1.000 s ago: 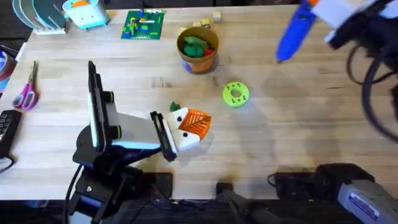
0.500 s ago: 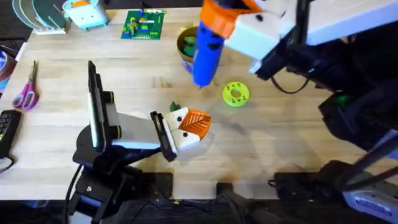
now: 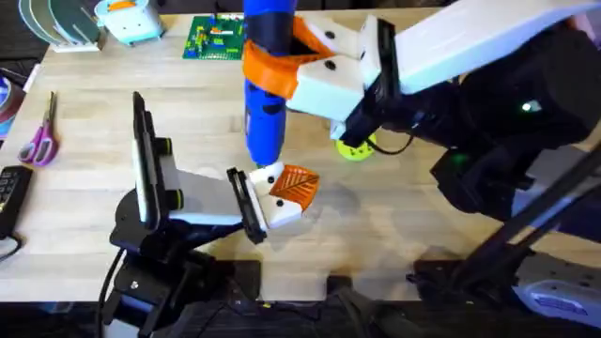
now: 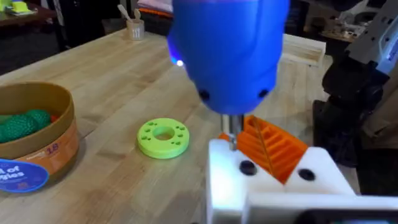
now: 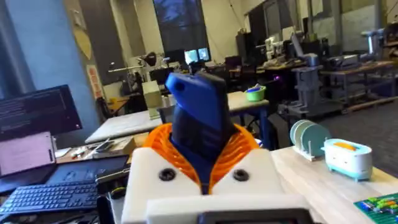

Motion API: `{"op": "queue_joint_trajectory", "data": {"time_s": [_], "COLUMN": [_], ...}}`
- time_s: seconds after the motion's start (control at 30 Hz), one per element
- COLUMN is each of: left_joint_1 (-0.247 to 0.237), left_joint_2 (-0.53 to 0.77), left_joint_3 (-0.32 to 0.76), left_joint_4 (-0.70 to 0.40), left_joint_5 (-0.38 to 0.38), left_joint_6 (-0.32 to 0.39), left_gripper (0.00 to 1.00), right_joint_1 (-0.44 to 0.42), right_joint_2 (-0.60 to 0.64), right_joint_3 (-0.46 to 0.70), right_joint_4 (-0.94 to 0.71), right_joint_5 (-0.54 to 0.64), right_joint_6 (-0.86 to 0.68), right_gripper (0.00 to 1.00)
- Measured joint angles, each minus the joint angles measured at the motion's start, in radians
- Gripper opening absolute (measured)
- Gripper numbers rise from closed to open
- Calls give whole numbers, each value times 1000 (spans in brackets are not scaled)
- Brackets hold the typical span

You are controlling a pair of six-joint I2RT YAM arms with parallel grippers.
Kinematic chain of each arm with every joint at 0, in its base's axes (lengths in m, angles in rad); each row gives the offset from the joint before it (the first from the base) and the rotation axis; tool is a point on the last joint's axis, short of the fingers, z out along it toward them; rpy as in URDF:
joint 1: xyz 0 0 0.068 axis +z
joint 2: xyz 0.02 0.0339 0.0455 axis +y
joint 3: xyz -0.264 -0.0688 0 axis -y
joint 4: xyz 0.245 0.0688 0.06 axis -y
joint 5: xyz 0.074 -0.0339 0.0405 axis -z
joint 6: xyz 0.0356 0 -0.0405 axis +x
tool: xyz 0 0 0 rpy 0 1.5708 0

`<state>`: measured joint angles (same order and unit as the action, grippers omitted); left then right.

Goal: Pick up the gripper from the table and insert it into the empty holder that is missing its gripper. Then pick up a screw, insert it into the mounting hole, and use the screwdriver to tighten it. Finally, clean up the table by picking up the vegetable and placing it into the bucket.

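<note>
The right gripper [image 3: 282,66] has reached across the middle of the table and is clamped around the screwdriver [image 3: 266,94], orange pads squeezing the blue body on both sides. The right wrist view shows that grip up close [image 5: 202,165], with the screwdriver [image 5: 199,124] sticking up between the pads. The tool is roughly upright, tip pointing down at the white holder [image 3: 282,214].

The left gripper [image 3: 258,202] sits low near the front of the table with the holder built into its end. The orange gripper [image 3: 297,185] piece is already seated on that white block. From the left wrist camera, the screwdriver [image 4: 229,56] looms right over the holder [image 4: 273,177], its narrow metal bit coming down just beside the ribbed orange gripper [image 4: 273,146]. It looks like the bit is touching the block near a dark hole, but it's hard to be sure.

The bucket [image 4: 34,140] stands off to the side with the green vegetable [image 4: 23,124] lying inside it. A lime green disc [image 4: 163,137] rests on the table [image 3: 451,235] between the bucket and the holder.
</note>
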<state>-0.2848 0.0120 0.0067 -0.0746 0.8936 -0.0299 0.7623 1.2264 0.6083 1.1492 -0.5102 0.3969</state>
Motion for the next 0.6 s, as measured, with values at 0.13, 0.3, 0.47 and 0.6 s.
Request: {"op": "queue_joint_trajectory", "data": {"time_s": [0.13,0.3,0.47,0.6], "left_joint_1": [0,0,0,0], "left_joint_2": [0,0,0,0], "left_joint_3": [0,0,0,0], "left_joint_4": [0,0,0,0], "left_joint_5": [0,0,0,0], "left_joint_6": [0,0,0,0], "left_gripper": [8,8,8,8], "right_joint_1": [2,2,2,2], "right_joint_2": [1,1,1,1], "right_joint_3": [0,0,0,0], "right_joint_4": [3,-23,-27,-27], "right_joint_5": [-3,-15,-19,-20], "right_joint_6": [12,23,23,23], "right_gripper": [23,23,23,23]}}
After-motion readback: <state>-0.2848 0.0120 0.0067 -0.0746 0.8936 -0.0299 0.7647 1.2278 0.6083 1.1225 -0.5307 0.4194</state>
